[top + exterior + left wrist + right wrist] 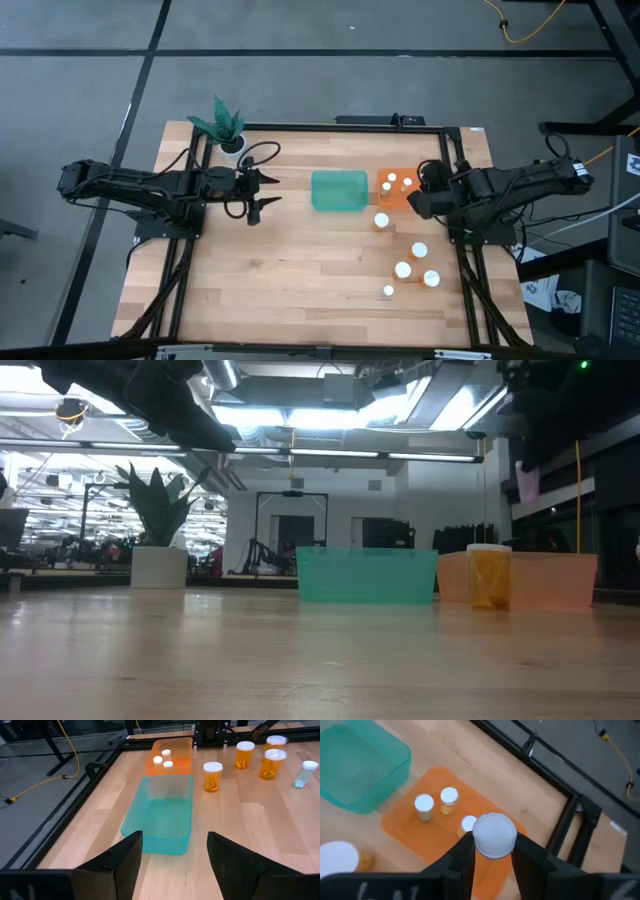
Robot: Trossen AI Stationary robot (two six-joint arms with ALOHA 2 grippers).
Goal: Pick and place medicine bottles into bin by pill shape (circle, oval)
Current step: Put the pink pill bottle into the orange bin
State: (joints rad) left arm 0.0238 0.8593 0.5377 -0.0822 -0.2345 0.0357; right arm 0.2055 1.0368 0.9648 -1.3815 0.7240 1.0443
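Note:
My right gripper [493, 851] is shut on a medicine bottle with a round white cap [493, 835], above the orange bin [410, 832]. Three white-capped bottles [424, 805] stand in that bin. My left gripper [175, 855] is open and empty, above the table left of the teal bin [160, 817]. Several amber bottles [419, 251] stand upright on the table near the right arm; one [488, 575] stands in front of the orange bin [540, 580]. In the high view my right gripper [420, 192] is at the orange bin's right end and my left gripper [258, 192] is left of the teal bin [339, 190]. My right gripper pinches the bottle between its two fingers [465, 851], at two opposite sides just under the white cap's rim [479, 851]. The fingers come from above. The bottle is upright with its cap up, lifted clear above the orange bin; its body is hidden under the cap.
A white pot with a green plant [225, 128] stands at the far left corner. The teal bin [367, 575] holds nothing that I can see. A black frame [330, 124] runs round the table's edges. Bare wood lies near the front and left.

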